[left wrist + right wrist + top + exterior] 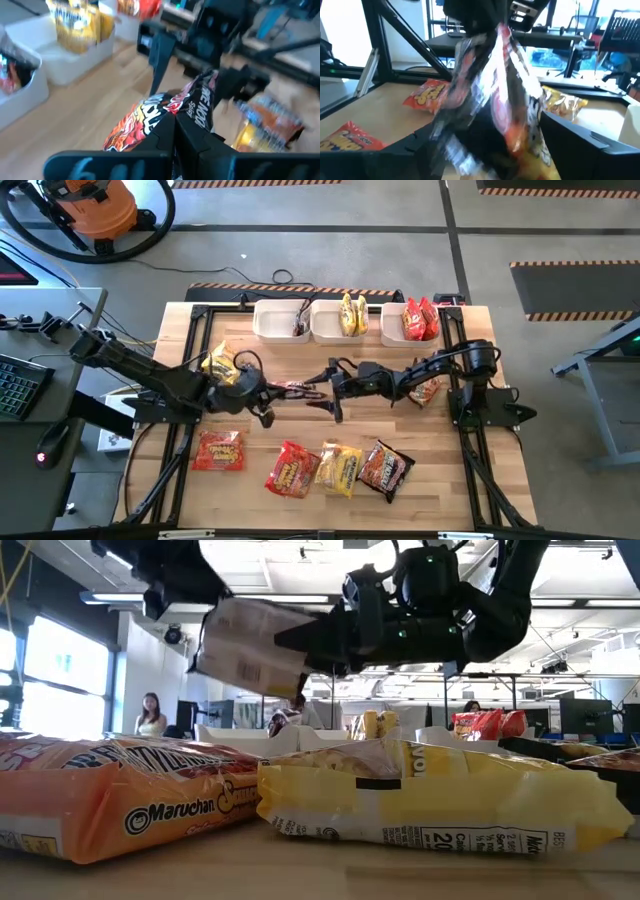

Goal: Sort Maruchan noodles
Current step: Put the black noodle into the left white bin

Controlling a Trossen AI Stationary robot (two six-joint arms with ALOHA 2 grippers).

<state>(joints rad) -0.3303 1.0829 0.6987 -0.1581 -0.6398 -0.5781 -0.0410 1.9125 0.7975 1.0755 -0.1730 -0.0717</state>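
My left gripper is shut on a dark flame-printed Maruchan packet, held in the air over the table's middle. My right gripper faces it from the right and is open. In the right wrist view, one of its fingers stands on either side of the packet's free end, and I cannot tell whether they touch. In the low view the packet hangs above the packets on the table. Two red packets, a yellow one and a dark one lie flat near the table's near edge. My left gripper pinches the dark packet between its two fingers by the end nearest to it. The fingers slant down from the table's left. The packet is lifted clear of the table and sticks out from the fingers toward my right gripper.
Three white bins stand along the far edge: the left bin holds a dark packet, the middle bin yellow ones, the right bin red ones. A yellow packet lies by my left arm and another packet under my right arm.
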